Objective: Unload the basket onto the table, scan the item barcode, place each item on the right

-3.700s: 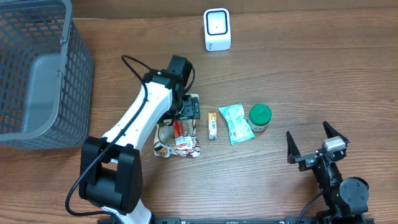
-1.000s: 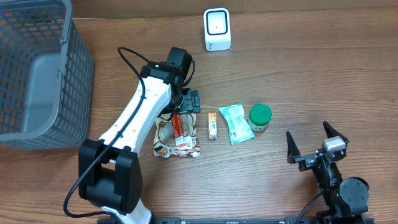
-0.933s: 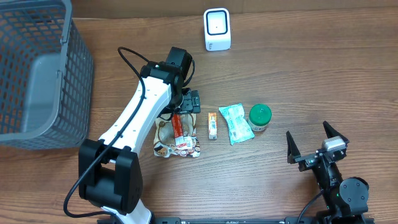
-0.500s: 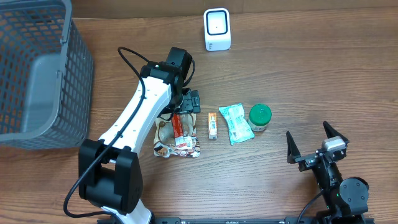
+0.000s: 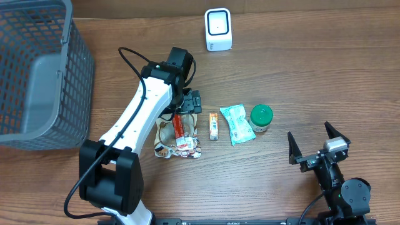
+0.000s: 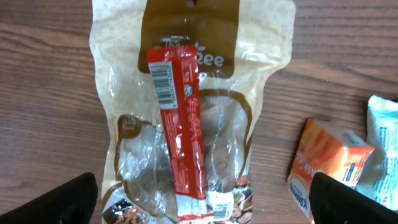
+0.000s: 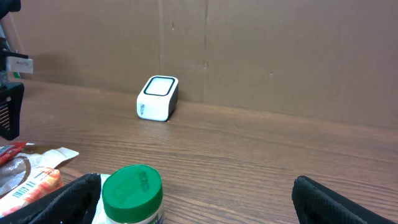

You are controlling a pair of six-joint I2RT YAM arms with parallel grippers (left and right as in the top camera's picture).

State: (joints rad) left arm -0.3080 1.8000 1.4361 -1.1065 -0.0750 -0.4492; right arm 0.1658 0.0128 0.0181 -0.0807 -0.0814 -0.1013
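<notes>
Left gripper [image 6: 205,200] is hanging with jaws spread wide and gripping nothing, on the robot's side of the white box-shaped barcode scanner [image 5: 218,29] and a bit to its left. It is hovering directly over the thin red plastic stick packet [image 6: 183,124]. The packet is lying flat with its barcode end pointing toward the scanner, and it is resting on top of a tan-and-clear plastic snack pouch [image 6: 137,155]. Neither finger is touching either one.

Going right from there, on the near side of the scanner:
- A small orange cardboard box [image 5: 214,125] is sitting just beside the pouch.
- Next is a pale blue-green foil sachet [image 5: 237,123].
- Last is a round white tub with a green lid [image 5: 261,117].

Right gripper [image 5: 308,130] is parking well apart from the scanner, near the table's front edge and to the scanner's right, jaws fully spread and empty. A grey plastic mesh basket [image 5: 37,69] is sitting far left of the scanner on the brown wooden table [image 5: 325,69].
</notes>
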